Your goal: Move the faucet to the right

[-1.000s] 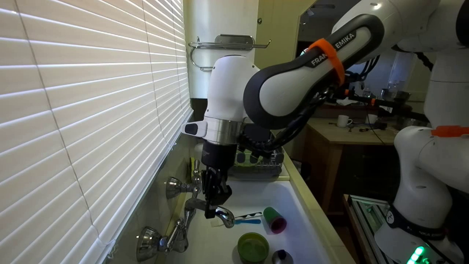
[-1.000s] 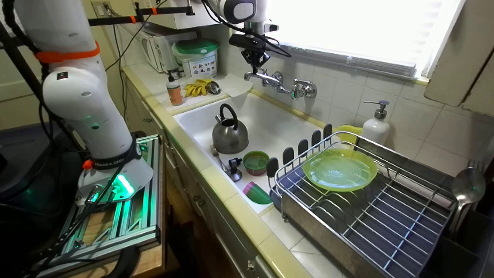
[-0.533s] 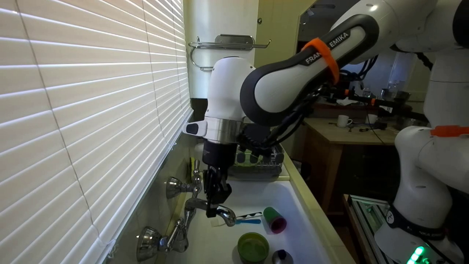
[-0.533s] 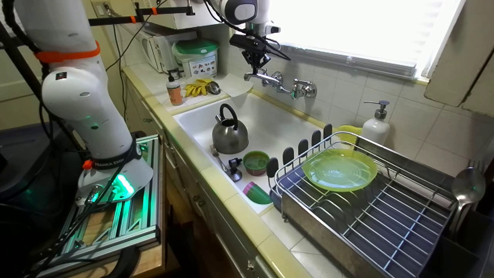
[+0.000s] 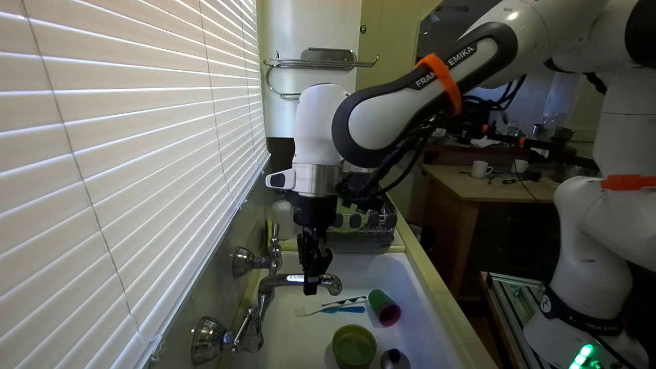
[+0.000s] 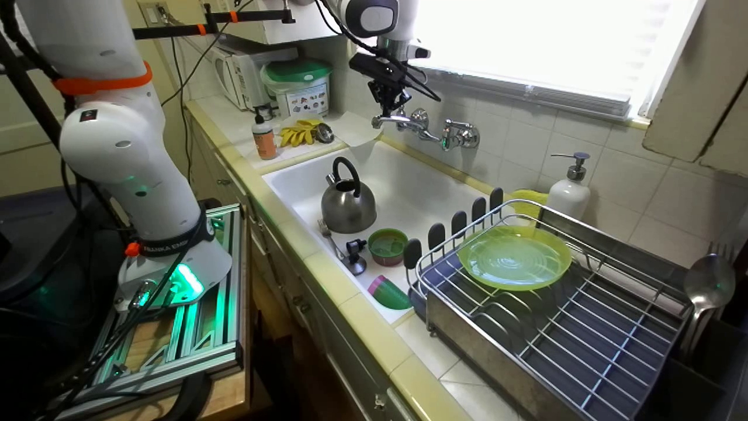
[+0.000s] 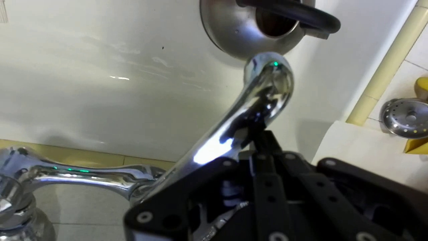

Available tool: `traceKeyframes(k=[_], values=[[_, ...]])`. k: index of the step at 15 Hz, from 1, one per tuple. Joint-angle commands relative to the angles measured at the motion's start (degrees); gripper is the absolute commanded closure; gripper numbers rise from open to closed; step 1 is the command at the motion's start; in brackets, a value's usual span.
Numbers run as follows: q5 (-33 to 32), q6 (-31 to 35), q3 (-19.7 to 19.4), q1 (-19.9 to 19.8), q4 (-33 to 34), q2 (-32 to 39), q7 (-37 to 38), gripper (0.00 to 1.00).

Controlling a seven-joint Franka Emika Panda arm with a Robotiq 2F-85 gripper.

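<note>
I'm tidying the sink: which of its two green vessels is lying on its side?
The green-and-pink cup, nearer the dish rack; the green bowl stands upright, open side up.

Kitchen, sink (image 6: 432,187) holding kettle (image 6: 349,209), chrome faucet (image 7: 214,147), dish rack (image 6: 485,349) with plate (image 6: 514,257)

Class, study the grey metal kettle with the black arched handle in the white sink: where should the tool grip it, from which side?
Probably best across the top of the black arched handle, from above: the bar is slim and arches over the upright grey metal kettle with a gap beneath, while the wide, rounded body looks likelier to slip.
</note>
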Motion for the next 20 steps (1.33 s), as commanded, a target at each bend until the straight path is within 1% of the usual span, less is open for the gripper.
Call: traceKeyframes(k=[1, 9, 12, 15, 20], values=[[-1.07, -1.56, -1.65, -1.78, -3.77, -2.04, 1.65, 1.00], [-2.92, -0.38, -4.46, -3.06, -5.88, -4.41, 7.99, 1.00], [-3.39, -0.11, -4.94, -3.01, -6.14, -4.63, 9.86, 1.00], [-8.10, 1.17, -5.36, -2.81, -6.45, -4.83, 15.09, 1.00], [-15.30, 0.68, -5.51, -2.72, -6.41, -5.15, 22.21, 1.00]])
